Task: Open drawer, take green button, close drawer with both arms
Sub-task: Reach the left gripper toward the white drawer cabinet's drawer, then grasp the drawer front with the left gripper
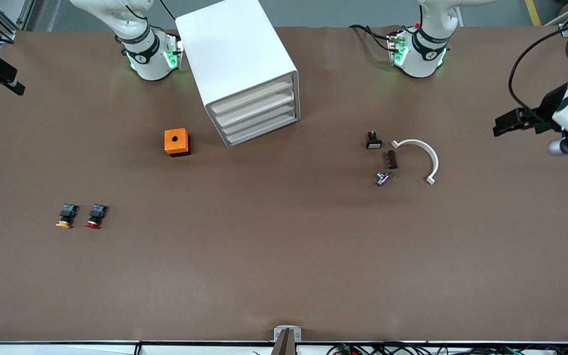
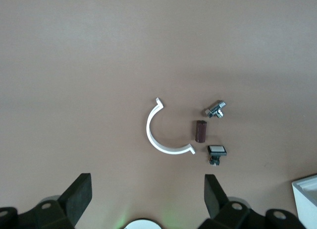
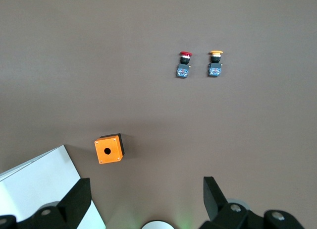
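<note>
The white cabinet (image 1: 237, 54) stands between the two arm bases, and all four of its drawers are shut. The drawer (image 1: 260, 134) is the lowest one. The green-capped button is not in view. My left gripper (image 2: 147, 187) is open and empty, high over the table at the left arm's end; it also shows in the front view (image 1: 506, 123). My right gripper (image 3: 146, 189) is open and empty, high over the table near the cabinet's corner (image 3: 39, 182) and an orange box (image 3: 109, 148).
The orange box with a round hole (image 1: 177, 142) sits beside the cabinet. A yellow-orange-capped button (image 1: 66, 215) and a red-capped button (image 1: 96, 216) lie nearer the front camera. A white arc (image 1: 419, 158), a brown piece (image 1: 391, 159), a metal part (image 1: 382, 178) and a white-capped switch (image 1: 373, 141) lie toward the left arm's end.
</note>
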